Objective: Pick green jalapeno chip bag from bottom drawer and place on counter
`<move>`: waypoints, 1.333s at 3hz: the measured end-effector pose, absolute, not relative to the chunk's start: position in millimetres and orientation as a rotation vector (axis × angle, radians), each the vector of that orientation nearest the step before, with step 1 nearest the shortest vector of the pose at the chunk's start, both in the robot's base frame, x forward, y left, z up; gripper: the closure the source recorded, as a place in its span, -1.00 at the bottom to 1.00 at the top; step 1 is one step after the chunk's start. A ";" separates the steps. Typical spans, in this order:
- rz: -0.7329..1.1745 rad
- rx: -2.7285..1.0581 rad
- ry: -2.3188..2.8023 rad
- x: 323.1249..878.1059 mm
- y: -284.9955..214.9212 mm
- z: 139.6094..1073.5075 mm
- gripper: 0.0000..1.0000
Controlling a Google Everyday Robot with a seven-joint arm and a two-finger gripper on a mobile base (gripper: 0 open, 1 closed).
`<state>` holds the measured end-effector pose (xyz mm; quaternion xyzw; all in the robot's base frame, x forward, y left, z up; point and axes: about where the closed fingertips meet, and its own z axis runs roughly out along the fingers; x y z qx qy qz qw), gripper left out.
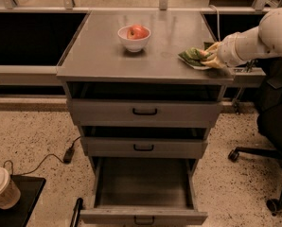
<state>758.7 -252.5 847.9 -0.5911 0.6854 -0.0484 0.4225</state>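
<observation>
The gripper [208, 56] is opening at the bag [192, 56] at the counter [108, 56] edge — bowl [134, 41] well apart. The bottom drawer [143, 217] stands open.

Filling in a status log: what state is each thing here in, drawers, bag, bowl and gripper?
Crumpled shiny green foil chip bag: lying on the counter's right edge.
Flat grey metal counter: carrying bag and bowl.
Deep grey bottom drawer: pulled open.
Two shallower grey drawers: pushed in.
White bowl: upright, holding a red apple.
Gripper: at the bag, above the counter's right edge.
</observation>
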 end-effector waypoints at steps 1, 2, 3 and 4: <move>-0.121 -1.480 1.716 758.7 -252.5 847.9 -0.26; -0.121 -1.480 1.716 758.7 -252.5 847.9 -0.73; -0.121 -1.480 1.716 758.8 -252.4 847.8 -1.00; -0.121 -1.480 1.716 758.8 -252.4 847.8 -1.00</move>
